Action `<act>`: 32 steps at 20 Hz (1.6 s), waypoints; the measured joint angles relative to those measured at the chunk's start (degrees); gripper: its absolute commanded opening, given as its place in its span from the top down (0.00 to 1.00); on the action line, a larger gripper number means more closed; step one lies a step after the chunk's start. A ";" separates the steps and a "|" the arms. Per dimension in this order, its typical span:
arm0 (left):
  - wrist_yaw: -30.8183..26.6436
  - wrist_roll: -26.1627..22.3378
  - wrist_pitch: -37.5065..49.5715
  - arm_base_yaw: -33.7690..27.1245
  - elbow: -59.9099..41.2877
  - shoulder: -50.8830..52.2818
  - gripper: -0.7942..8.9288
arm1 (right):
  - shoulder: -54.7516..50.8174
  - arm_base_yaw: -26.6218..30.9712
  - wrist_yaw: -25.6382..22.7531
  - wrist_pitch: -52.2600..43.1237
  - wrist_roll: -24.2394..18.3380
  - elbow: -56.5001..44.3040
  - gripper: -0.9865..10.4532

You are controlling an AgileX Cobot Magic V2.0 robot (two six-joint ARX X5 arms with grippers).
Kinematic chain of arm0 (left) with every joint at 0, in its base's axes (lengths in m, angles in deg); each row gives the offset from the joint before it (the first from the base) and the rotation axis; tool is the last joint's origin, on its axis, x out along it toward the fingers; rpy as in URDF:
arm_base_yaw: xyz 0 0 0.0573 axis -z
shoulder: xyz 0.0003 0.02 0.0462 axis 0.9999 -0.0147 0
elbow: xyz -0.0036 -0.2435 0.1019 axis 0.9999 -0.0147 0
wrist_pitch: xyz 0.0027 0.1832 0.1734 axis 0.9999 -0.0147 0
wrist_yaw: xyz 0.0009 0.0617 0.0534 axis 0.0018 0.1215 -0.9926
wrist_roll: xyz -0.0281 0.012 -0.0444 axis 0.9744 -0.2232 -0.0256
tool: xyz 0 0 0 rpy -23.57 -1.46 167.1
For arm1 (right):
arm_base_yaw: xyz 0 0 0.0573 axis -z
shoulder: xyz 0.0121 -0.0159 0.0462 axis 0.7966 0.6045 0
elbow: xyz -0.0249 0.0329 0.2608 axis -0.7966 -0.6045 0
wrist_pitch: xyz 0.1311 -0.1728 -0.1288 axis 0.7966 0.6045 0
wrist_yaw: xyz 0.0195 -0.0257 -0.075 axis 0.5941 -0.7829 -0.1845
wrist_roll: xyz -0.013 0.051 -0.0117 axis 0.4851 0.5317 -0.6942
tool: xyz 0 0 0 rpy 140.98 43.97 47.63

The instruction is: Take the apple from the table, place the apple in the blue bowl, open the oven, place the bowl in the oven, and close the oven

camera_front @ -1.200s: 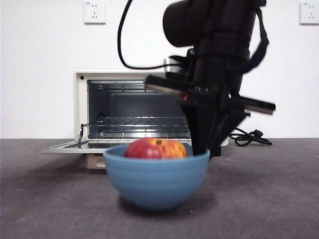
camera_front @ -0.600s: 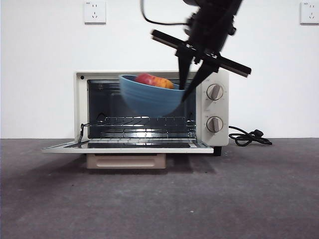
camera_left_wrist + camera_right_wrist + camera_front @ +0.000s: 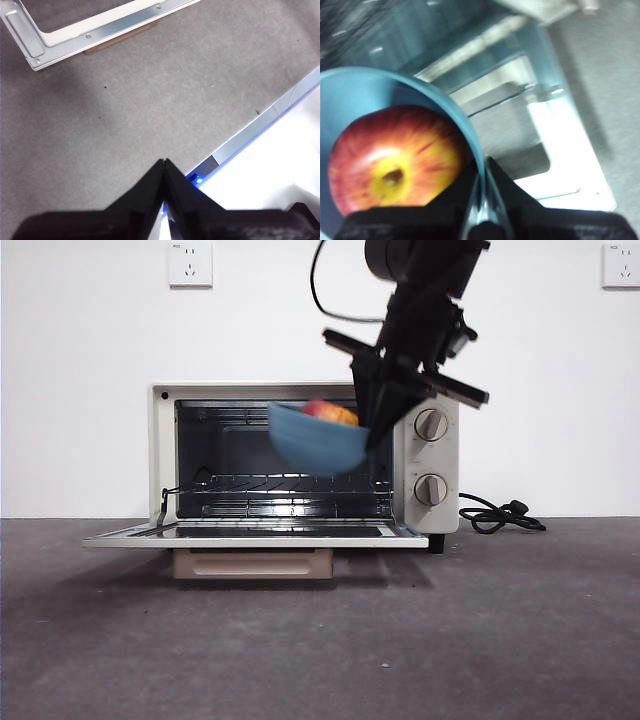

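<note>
The blue bowl point(image 3: 318, 440) hangs in the air in front of the oven's point(image 3: 300, 455) open cavity, tilted slightly, with the red and yellow apple point(image 3: 330, 412) inside it. My right gripper point(image 3: 372, 432) comes down from above and is shut on the bowl's right rim. In the right wrist view the apple point(image 3: 395, 167) lies in the bowl point(image 3: 462, 125), whose rim is pinched between the jaws of the right gripper point(image 3: 482, 192). The oven door point(image 3: 255, 533) lies open and flat. My left gripper point(image 3: 164, 167) is shut, empty, above the table point(image 3: 125, 115) near the door's corner point(image 3: 35, 50).
The oven's two knobs point(image 3: 431, 425) sit just right of the gripper. A wire rack point(image 3: 285, 483) spans the cavity below the bowl. A black cord point(image 3: 498, 515) lies on the table right of the oven. A bright table edge point(image 3: 265, 120) shows in the left wrist view.
The right gripper lifted the bowl with the apple off the table up to the oven's opening, then carried it a little right and farther back toward the cavity.
</note>
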 measured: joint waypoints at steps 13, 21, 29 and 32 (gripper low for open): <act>0.00 0.00 -0.31 0.00 0.00 0.00 0.92 | 1.18 1.51 -5.33 -3.63 12.37 0.07 0.92; 0.00 0.00 0.13 0.00 0.00 -0.07 0.92 | 1.90 1.44 -4.33 -6.21 12.90 0.11 0.81; 0.00 0.00 0.09 0.00 0.00 -0.13 0.92 | 1.90 1.44 -4.42 -6.23 10.82 0.31 0.80; 0.00 0.00 0.09 0.00 0.00 -0.13 0.92 | 1.90 1.44 -4.98 -6.32 7.82 1.14 0.80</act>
